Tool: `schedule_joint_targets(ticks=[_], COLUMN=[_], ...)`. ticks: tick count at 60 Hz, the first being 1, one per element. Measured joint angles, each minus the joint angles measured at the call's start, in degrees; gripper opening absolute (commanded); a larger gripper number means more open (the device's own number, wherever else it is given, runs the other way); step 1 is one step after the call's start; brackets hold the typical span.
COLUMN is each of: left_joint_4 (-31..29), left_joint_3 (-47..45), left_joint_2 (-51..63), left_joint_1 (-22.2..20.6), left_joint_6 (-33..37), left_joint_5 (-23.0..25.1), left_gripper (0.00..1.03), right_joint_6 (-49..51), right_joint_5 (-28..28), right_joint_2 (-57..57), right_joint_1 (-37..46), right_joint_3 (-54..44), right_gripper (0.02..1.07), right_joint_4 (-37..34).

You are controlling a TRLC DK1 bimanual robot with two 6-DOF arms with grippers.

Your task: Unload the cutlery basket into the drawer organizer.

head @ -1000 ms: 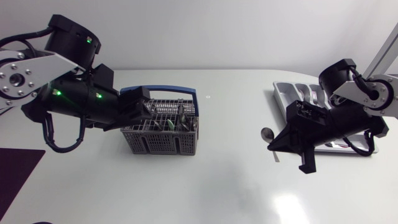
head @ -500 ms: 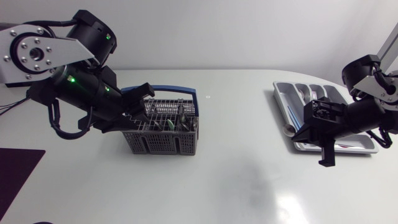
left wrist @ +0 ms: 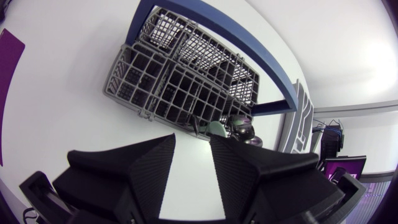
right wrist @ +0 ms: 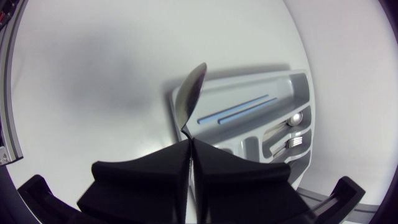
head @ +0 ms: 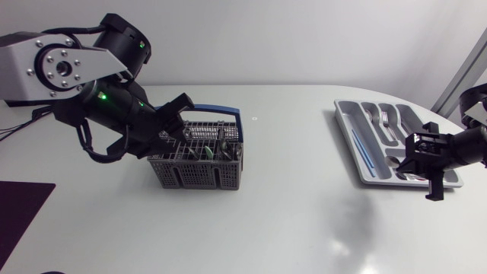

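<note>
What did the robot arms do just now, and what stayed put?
The right claw, shut on a shiny metal spoon, swung right, from the table beside the grey plastic drawer organizer across to over its front middle part. The left claw, open, shifted slightly at the grey wire cutlery basket with the blue handle. Basket and organizer did not move.

Left hand [head: 176,120] at cutlery basket [head: 199,172]

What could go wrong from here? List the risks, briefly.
1. The right gripper pinches the spoon only at its neck, with the bowl over the drawer organizer's rim. Released here, it might miss a compartment.
2. The open left gripper hangs close to the cutlery basket's blue handle. Descending, it might knock or shove the basket.
</note>
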State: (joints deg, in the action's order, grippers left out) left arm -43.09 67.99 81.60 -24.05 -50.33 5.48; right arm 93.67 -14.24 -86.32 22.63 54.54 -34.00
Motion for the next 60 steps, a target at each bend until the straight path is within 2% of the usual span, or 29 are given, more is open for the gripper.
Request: schedule_joint_targets(ticks=[24,41,43,47,50,55,60], left_joint_4=[3.3,5.7,5.8,6.0,6.1,6.1,6.1], left_joint_3=[0.0,0.0,0.0,0.0,0.0,0.0,0.0], left_joint_2=[1.9,2.1,2.1,2.1,2.1,2.1,2.1], left_joint_1=[-1.0,-1.0,-1.1,-1.2,-1.2,-1.2,-1.2], left_joint_6=[-2.7,-4.8,-5.2,-5.2,-5.2,-5.2,-5.2], left_joint_5=[-1.5,-1.5,-1.6,-1.6,-1.7,-2.4,-3.0], left_gripper=[0.42,0.42,0.42,0.42,0.42,0.42,0.42], right_joint_6=[6.3,8.6,8.7,8.9,9.0,9.1,9.1], right_joint_5=[3.9,7.6,8.2,9.7,10.7,12.7,13.6], right_joint_2=[-12.2,-17.2,-17.6,-18.6,-19.4,-20.5,-20.8], right_joint_1=[7.6,8.8,8.8,9.0,9.1,9.1,9.1], right_joint_3=[8.3,10.1,10.2,10.2,10.2,10.2,10.2], right_gripper=[0.08,0.09,0.14,0.42,0.54,0.55,0.66], right_joint_4=[7.0,11.9,12.3,13.7,14.6,15.1,15.3])
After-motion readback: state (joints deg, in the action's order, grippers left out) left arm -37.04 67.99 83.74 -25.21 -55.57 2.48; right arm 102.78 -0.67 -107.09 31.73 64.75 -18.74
